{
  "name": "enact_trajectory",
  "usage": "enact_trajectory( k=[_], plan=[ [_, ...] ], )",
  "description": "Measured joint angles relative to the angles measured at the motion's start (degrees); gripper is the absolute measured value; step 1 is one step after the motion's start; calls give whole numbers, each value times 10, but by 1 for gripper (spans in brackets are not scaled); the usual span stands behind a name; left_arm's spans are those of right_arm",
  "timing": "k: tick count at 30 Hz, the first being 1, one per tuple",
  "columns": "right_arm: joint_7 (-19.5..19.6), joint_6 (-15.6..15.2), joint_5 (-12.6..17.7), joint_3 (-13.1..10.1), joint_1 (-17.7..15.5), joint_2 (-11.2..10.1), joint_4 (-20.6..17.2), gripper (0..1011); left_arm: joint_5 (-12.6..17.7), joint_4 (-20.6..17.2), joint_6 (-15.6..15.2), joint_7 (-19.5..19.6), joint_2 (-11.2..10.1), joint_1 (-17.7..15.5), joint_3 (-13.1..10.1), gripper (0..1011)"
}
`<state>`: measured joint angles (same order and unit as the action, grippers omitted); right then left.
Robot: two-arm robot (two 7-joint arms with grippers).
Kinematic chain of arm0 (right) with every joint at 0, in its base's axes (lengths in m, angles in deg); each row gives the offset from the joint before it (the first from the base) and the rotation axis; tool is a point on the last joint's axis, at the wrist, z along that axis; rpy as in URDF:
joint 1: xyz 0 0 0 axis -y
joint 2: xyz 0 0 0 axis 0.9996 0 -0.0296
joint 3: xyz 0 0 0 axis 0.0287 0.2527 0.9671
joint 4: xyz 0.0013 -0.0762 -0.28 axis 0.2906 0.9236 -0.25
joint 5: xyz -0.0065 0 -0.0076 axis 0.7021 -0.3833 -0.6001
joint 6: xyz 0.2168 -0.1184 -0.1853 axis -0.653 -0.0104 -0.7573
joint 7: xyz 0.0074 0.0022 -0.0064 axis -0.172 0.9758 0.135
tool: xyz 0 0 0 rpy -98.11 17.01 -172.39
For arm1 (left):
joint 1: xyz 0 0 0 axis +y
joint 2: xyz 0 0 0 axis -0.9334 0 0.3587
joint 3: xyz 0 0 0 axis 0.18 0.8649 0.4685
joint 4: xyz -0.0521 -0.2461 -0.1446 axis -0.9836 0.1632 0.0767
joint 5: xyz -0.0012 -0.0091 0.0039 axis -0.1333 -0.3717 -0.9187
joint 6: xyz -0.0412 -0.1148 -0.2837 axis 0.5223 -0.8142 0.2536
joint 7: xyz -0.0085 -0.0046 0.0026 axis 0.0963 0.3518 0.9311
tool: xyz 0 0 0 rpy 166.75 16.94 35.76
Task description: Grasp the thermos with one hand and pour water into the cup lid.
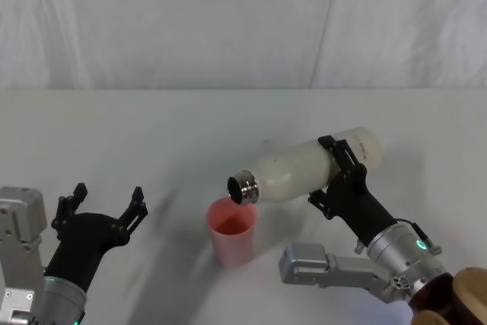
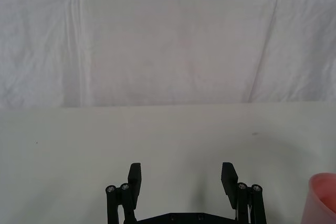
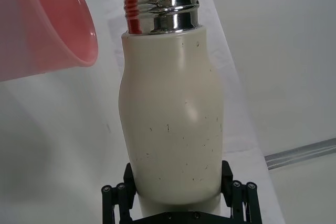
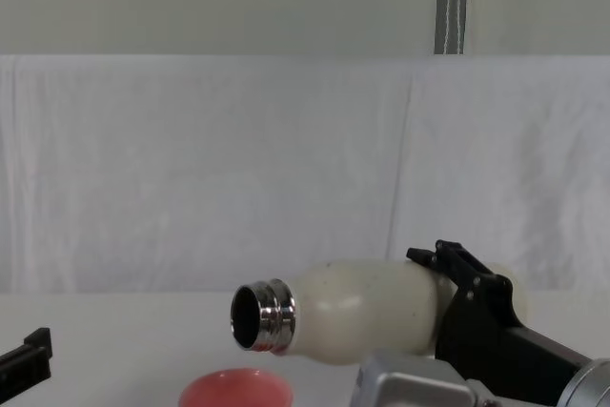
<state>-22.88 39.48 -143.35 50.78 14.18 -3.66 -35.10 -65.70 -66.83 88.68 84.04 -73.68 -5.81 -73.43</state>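
My right claw (image 1: pixel 335 169) pinches the thermos (image 1: pixel 304 169) around the lower part of its cream body, one flat finger on each side, as the right wrist view shows (image 3: pixel 173 114). I hold the bottle up off the desk (image 1: pixel 152 135), tipped almost level, its base toward the desk's right side and its shiny steel neck (image 1: pixel 243 186) pointing left and slightly down. In the chest view the open mouth (image 4: pixel 259 316) hangs just above the cup lid (image 4: pixel 235 388) and a little to its right. I cannot make out any stream of water between the neck and the cup.

The cup lid (image 1: pixel 231 230) stands upright on the desk toward the near edge, about midway between my two arms, directly under the thermos neck. Its pink rim shows beside the neck in the right wrist view (image 3: pixel 47 24), not touching it.

My left claw (image 1: pixel 103 207) hovers over the near left part of the desk, fingers spread apart and holding nothing; the left wrist view shows the two fingers (image 2: pixel 134 179) wide apart with bare desk between them and the cup lid's edge (image 2: pixel 323 198) off to the side.
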Motion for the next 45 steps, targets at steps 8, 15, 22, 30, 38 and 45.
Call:
enact_trajectory(
  k=[8,15,22,30,38,45],
  plan=[
    [0,-2,-5,4,2,-5,0,960,0,0,0,0,0,0,0,1001],
    [0,-3,-8,6,4,-7,0,960,0,0,0,0,0,0,0,1001],
    [1,-4,-13,9,8,-9,0,960,0,0,0,0,0,0,0,1001],
    [3,-6,-20,14,12,-11,3,960,0,0,0,0,0,0,0,1001],
    [5,-8,-24,16,16,-13,5,960,0,0,0,0,0,0,0,1001],
    [7,-11,-27,17,17,-15,5,960,0,0,0,0,0,0,0,1001]
  ],
)
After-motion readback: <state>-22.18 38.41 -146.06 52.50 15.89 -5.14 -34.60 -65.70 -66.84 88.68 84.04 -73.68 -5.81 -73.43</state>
